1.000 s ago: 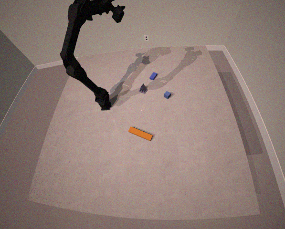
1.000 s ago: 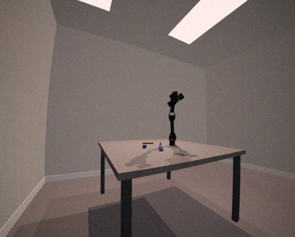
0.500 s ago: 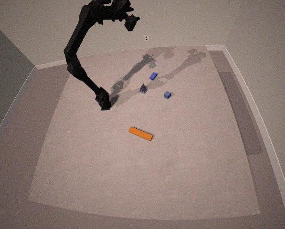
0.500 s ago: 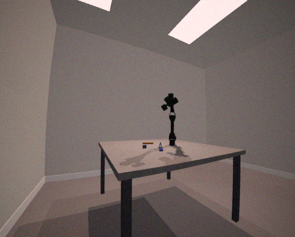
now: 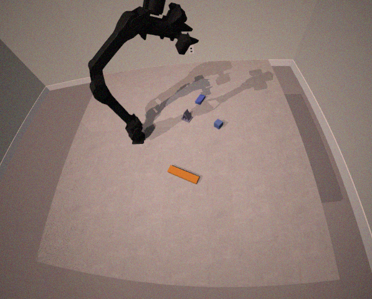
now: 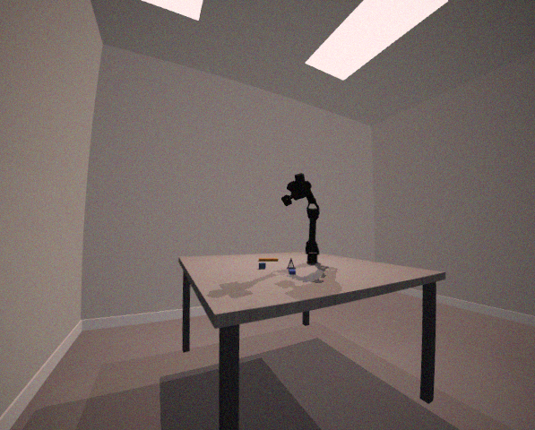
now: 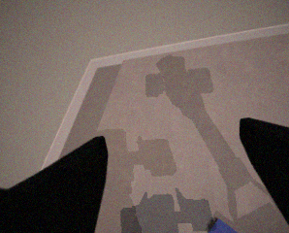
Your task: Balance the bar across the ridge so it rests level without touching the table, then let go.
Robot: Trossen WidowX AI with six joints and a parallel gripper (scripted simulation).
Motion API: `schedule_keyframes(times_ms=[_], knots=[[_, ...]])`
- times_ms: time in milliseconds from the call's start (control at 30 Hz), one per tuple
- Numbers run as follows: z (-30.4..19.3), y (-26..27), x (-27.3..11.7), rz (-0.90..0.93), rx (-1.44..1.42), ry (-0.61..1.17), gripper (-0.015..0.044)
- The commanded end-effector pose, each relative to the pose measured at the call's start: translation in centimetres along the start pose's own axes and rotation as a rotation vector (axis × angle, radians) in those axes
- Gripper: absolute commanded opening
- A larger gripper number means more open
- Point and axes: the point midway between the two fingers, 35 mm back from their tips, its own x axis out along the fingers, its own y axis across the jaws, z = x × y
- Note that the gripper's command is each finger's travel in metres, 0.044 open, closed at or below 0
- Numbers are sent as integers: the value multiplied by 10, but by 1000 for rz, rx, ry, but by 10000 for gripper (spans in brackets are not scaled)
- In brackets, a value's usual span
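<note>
One orange bar (image 5: 183,174) (image 6: 268,260) lies flat on the table (image 5: 192,238) (image 6: 332,300) (image 7: 135,102), about midway between the top view's left and right edges, well apart from the ridge. The dark, peaked ridge (image 5: 187,116) (image 6: 290,264) stands between the bar and the far edge, with nothing across it. Farther toward that edge, near the ridge, lies a flat blue block (image 5: 200,99) (image 6: 291,271) (image 7: 223,227); a blue cube (image 5: 218,123) (image 6: 262,266) sits on the ridge's right-edge side. The black arm (image 5: 110,99) (image 6: 312,228) rises nearer the left edge. Its gripper (image 5: 194,35) (image 6: 292,188) (image 7: 172,136) is raised well above the table, fingers spread most of the way, holding nothing.
</note>
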Motion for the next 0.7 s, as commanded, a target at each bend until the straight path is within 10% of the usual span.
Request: schedule_keyframes(times_ms=[0,667], knots=[[-7,-23,14,-64,-15,38,315],[-34,-148,42,-341,-11,199,315]])
